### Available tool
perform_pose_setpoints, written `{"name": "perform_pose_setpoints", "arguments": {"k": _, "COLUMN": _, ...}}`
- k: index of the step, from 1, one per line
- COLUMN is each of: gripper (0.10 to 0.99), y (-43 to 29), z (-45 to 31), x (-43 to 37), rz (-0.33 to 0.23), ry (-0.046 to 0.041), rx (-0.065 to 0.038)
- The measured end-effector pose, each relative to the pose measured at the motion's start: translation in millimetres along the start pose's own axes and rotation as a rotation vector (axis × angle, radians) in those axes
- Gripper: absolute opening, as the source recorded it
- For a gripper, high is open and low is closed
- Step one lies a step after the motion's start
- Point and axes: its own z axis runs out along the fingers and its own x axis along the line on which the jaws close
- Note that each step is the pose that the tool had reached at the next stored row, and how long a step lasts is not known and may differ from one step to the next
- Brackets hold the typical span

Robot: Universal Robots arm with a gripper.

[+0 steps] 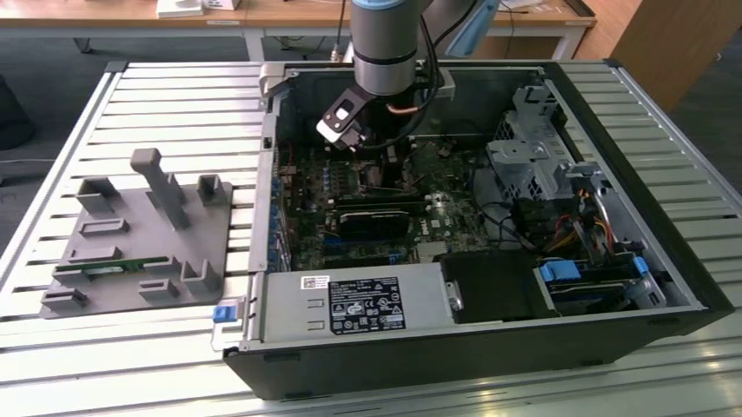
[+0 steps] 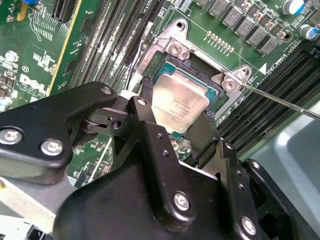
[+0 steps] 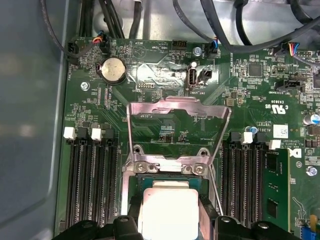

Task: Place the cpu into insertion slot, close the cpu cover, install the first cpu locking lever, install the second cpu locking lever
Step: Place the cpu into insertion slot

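The cpu (image 2: 182, 97) is clamped at two opposite edges by the gripper (image 2: 178, 107), right at the insertion slot (image 2: 197, 74); whether it is fully seated I cannot tell. The cpu cover (image 3: 175, 104) stands open beside the slot. So I judge that placing is the step in hand, and it calls for a level, square chip. The open computer case (image 1: 464, 347) lies on a slatted table (image 1: 174, 95), with wooden desks (image 1: 290, 13) beyond.

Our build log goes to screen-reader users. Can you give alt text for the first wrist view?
A silver-grey cpu is held between the gripper's black jaws over the insertion slot on a green motherboard. The cpu cover is swung open beyond it, with long memory slots on both sides.
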Motion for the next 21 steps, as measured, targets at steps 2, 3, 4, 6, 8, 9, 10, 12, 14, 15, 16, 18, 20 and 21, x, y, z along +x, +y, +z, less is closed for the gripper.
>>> {"name": "perform_pose_setpoints", "arguments": {"k": 2, "gripper": 0.533, "y": 0.0, "z": 0.0, "x": 0.0, "rz": 0.0, "ry": -0.0001, "rx": 0.0}}
{"name": "perform_pose_setpoints", "arguments": {"k": 3, "gripper": 0.533, "y": 0.0, "z": 0.0, "x": 0.0, "rz": 0.0, "ry": -0.0001, "rx": 0.0}}
{"name": "perform_pose_setpoints", "arguments": {"k": 4, "gripper": 0.533, "y": 0.0, "z": 0.1, "x": 0.0, "rz": 0.0, "ry": 0.0, "rx": 0.0}}
{"name": "perform_pose_setpoints", "arguments": {"k": 6, "gripper": 0.533, "y": 0.0, "z": 0.1, "x": 0.0, "rz": 0.0, "ry": 0.0, "rx": 0.0}}
{"name": "perform_pose_setpoints", "arguments": {"k": 8, "gripper": 0.533, "y": 0.0, "z": 0.1, "x": 0.0, "rz": 0.0, "ry": 0.0, "rx": 0.0}}
{"name": "perform_pose_setpoints", "arguments": {"k": 9, "gripper": 0.533, "y": 0.0, "z": 0.2, "x": 0.0, "rz": 0.0, "ry": 0.0, "rx": 0.0}}
{"name": "perform_pose_setpoints", "arguments": {"k": 10, "gripper": 0.533, "y": 0.0, "z": 0.3, "x": 0.1, "rz": 0.0, "ry": 0.0003, "rx": 0.0}}
{"name": "perform_pose_setpoints", "arguments": {"k": 12, "gripper": 0.541, "y": 0.0, "z": 0.3, "x": 0.1, "rz": 0.0, "ry": 0.0001, "rx": 0.0}}
{"name": "perform_pose_setpoints", "arguments": {"k": 14, "gripper": 0.608, "y": 0.0, "z": 0.3, "x": 0.0, "rz": 0.0, "ry": 0.0001, "rx": 0.0}}
{"name": "perform_pose_setpoints", "arguments": {"k": 15, "gripper": 0.608, "y": 0.0, "z": 0.3, "x": 0.0, "rz": 0.0, "ry": 0.0001, "rx": 0.0}}
{"name": "perform_pose_setpoints", "arguments": {"k": 16, "gripper": 0.608, "y": 0.0, "z": 0.3, "x": 0.0, "rz": 0.0, "ry": 0.0, "rx": 0.0}}
{"name": "perform_pose_setpoints", "arguments": {"k": 18, "gripper": 0.608, "y": 0.0, "z": 0.3, "x": 0.0, "rz": 0.0, "ry": 0.0, "rx": 0.0}}
{"name": "perform_pose_setpoints", "arguments": {"k": 20, "gripper": 0.608, "y": -0.1, "z": 0.3, "x": 0.0, "rz": 0.0, "ry": 0.0001, "rx": 0.0}}
{"name": "perform_pose_setpoints", "arguments": {"k": 21, "gripper": 0.608, "y": -0.2, "z": 0.3, "x": 0.0, "rz": 0.0, "ry": 0.0001, "rx": 0.0}}
